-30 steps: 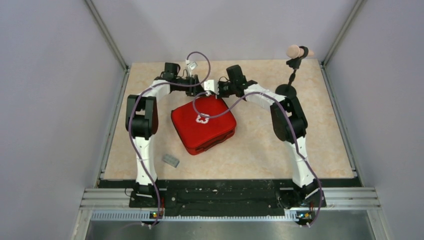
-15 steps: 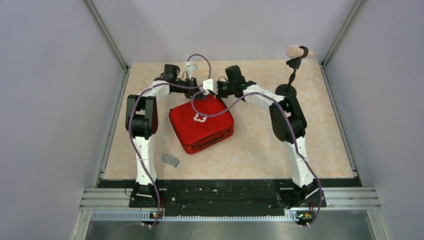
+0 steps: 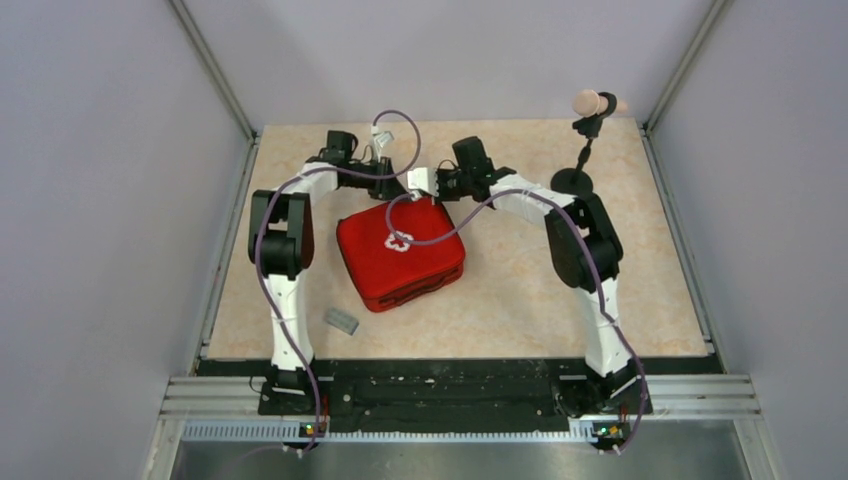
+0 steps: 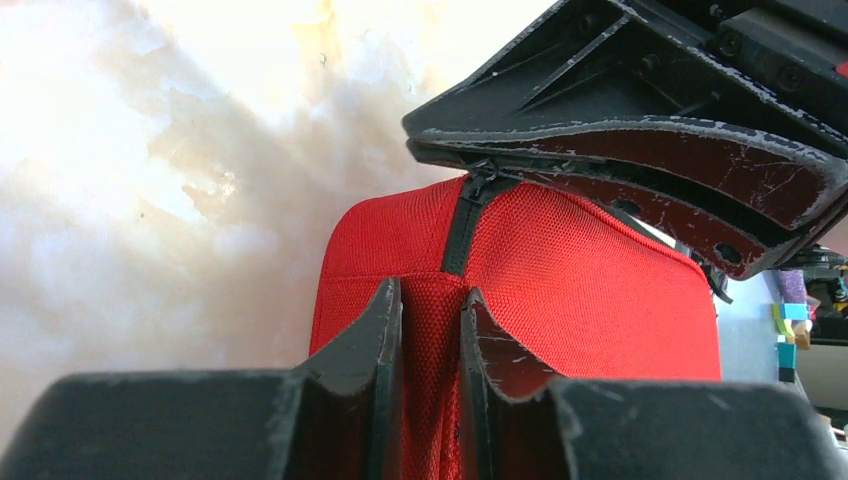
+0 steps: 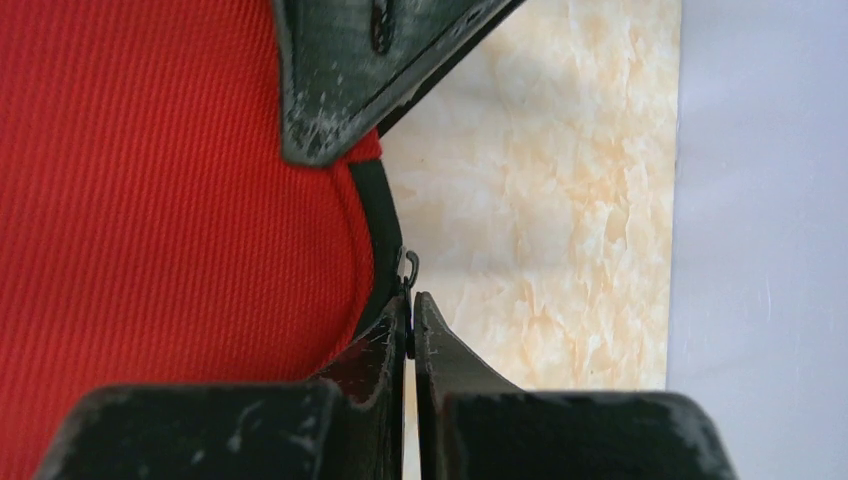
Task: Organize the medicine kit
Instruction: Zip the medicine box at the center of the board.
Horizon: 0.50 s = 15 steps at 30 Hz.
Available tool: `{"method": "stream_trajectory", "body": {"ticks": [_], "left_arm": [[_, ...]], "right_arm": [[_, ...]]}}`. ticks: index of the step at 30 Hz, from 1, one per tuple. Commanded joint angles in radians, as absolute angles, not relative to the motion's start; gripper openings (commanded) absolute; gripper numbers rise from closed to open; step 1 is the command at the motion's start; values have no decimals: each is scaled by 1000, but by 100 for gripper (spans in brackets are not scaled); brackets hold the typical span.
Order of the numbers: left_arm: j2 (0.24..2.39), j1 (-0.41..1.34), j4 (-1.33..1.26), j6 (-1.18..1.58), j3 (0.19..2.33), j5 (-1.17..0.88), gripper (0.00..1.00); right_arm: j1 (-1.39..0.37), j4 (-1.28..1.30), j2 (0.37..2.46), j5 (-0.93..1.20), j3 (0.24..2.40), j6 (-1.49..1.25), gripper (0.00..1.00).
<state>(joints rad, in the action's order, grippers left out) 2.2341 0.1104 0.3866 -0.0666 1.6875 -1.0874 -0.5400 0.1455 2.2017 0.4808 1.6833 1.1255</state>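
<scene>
- The kit (image 3: 380, 265), a red pouch with a white cross and black zip, lay askew mid-table (image 3: 520, 290).
- My left gripper (image 4: 432, 300) pinched its red fabric at the far edge.
- My right gripper (image 5: 410, 305) was clamped on the zip pull (image 5: 406, 268).

Left arm (image 3: 283, 240) and right arm (image 3: 578, 245) stretched forward, left jaws pinched narrow, right jaws closed

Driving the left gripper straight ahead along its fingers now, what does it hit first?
The medicine kit itself: the left gripper pinches a fold of its red fabric. Beyond that, probably the right gripper, shut on the zipper; depth there is unclear.
</scene>
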Motion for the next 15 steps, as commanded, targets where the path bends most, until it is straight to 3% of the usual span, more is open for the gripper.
{"method": "stream_trajectory", "body": {"ticks": [1, 8, 15], "left_arm": [[2153, -7, 498, -3, 1644, -1058, 0], [2096, -68, 439, 96, 1576, -1070, 0], [1999, -75, 87, 522, 1427, -1023, 0]], "right_arm": [[-480, 223, 2095, 345, 1607, 1158, 0], [-467, 164, 2029, 307, 1481, 1146, 0], [-546, 269, 1941, 327, 1382, 1004, 0]]}}
